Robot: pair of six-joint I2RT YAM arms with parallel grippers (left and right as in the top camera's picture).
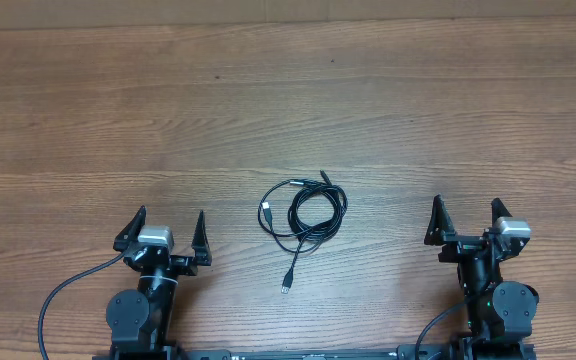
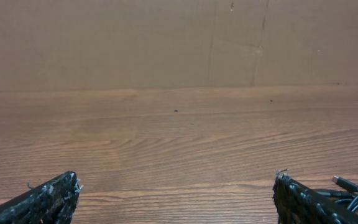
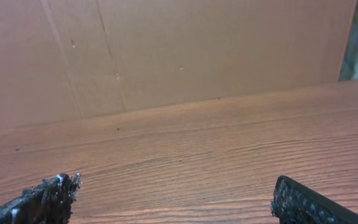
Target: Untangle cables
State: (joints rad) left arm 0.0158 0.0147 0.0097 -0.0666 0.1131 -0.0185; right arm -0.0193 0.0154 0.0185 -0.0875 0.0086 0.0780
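Observation:
The cables (image 1: 306, 217) lie as one small tangle of thin black cords at the table's middle. One silver-tipped plug (image 1: 286, 287) trails out toward the front, another plug (image 1: 266, 212) sits at the coil's left. A bit of the cables (image 2: 353, 194) shows at the lower right edge of the left wrist view. My left gripper (image 1: 164, 232) is open and empty, left of the tangle; its fingers frame bare wood in its own view (image 2: 176, 196). My right gripper (image 1: 465, 218) is open and empty, right of the tangle, its view (image 3: 173, 199) showing wood and cardboard.
The wooden table (image 1: 288, 100) stretches far back. A brown cardboard wall (image 2: 166, 43) stands along its far edge, also in the right wrist view (image 3: 197, 50). Thick black arm cables (image 1: 63, 295) run at the front by the arm bases.

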